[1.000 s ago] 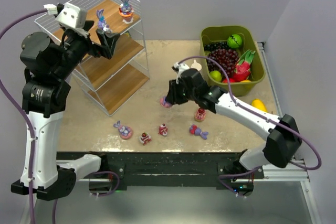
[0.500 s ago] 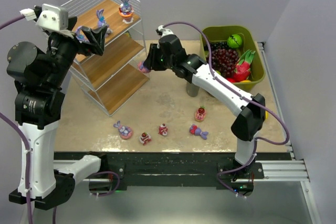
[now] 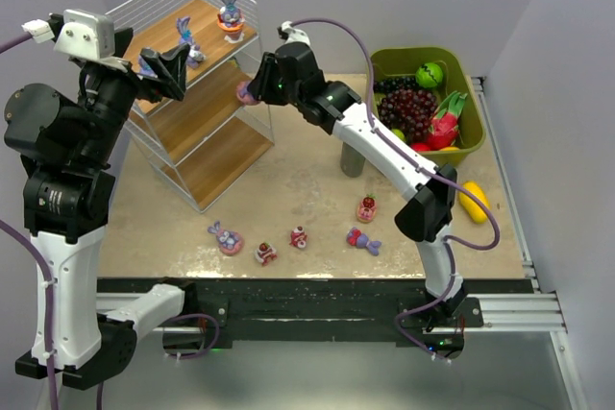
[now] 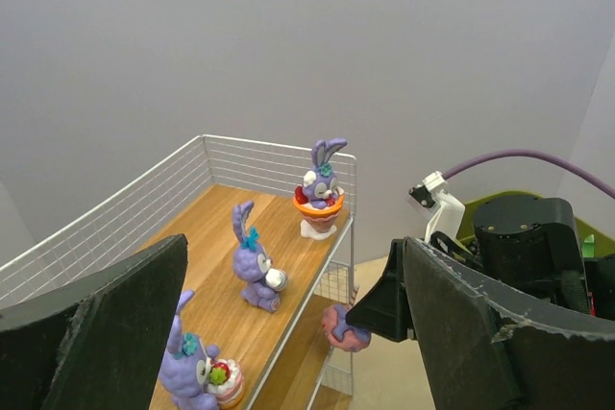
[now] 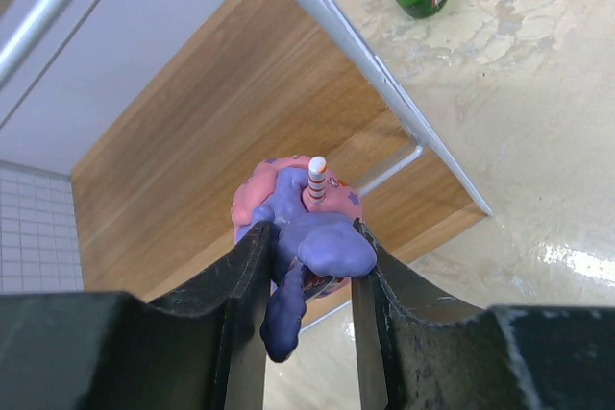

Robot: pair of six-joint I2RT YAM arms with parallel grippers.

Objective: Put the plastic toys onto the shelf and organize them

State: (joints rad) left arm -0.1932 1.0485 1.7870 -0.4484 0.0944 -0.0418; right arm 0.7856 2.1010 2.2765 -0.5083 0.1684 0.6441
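Carriage of one toy is what has changed. A second ago the right arm was low over the middle of the worktop (image 3: 317,175). It has since swung up and across to the shelf (image 3: 217,155), which stands at 10 o'clock in the top view. The right fingers (image 3: 257,90) are clamped on a purple bunny on a pink base (image 5: 306,210), one finger on each flank. The right wrist view shows a small striped candle sticking up from the base.

The bunny now hangs at the shelf's 3 o'clock edge, just outside the wire. It looks level with the middle board, though I cannot tell whether it is touching anything. It has not been set down.

The left arm has pulled up and back from the top board over the same second. The left fingers (image 3: 165,70) are spread wide and empty at the shelf's 9 o'clock side.

Three bunnies (image 4: 254,271) already stand on the top board. Five toys are left on the worktop: four in a loose row (image 3: 265,253) at 6 o'clock and one just behind them. By my judgement the task is less than half done. The right arm is mid-placement, and the bunny must go inward past the wire before release or it may drop off the edge.
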